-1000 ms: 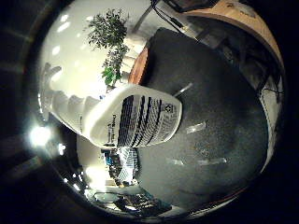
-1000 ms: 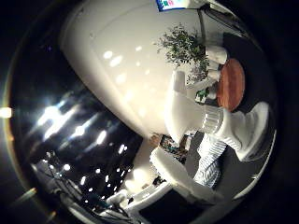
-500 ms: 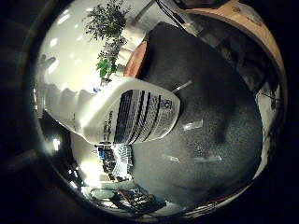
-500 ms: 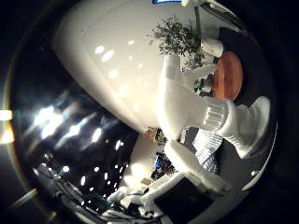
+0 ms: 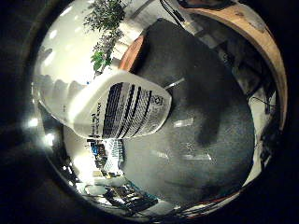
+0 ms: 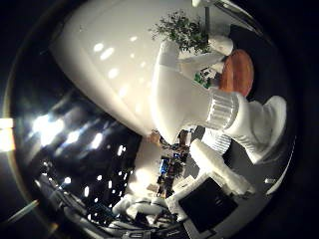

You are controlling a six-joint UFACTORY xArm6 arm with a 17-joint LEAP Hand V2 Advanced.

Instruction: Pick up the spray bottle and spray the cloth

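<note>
A white spray bottle [image 5: 112, 107] with a barcode label fills much of the right little finger side palm view, close to the palm. It hangs above a dark grey surface. In the right thumb side palm view its white spray head [image 6: 174, 95] and ribbed collar [image 6: 231, 112] point out into the room. My hand [image 6: 221, 171] shows there as white and black finger parts curled beside the bottle's neck, and it holds the bottle.
A leafy potted plant [image 6: 184, 30] stands beyond the dark grey surface, next to a round wooden tabletop [image 6: 237, 75]. A white wall [image 6: 110, 60] and bright ceiling lights [image 6: 50, 124] fill the rest of that view.
The whole picture has shifted, so the hand has turned with the bottle. The bottle keeps its place against the palm and looks a little larger in view.
</note>
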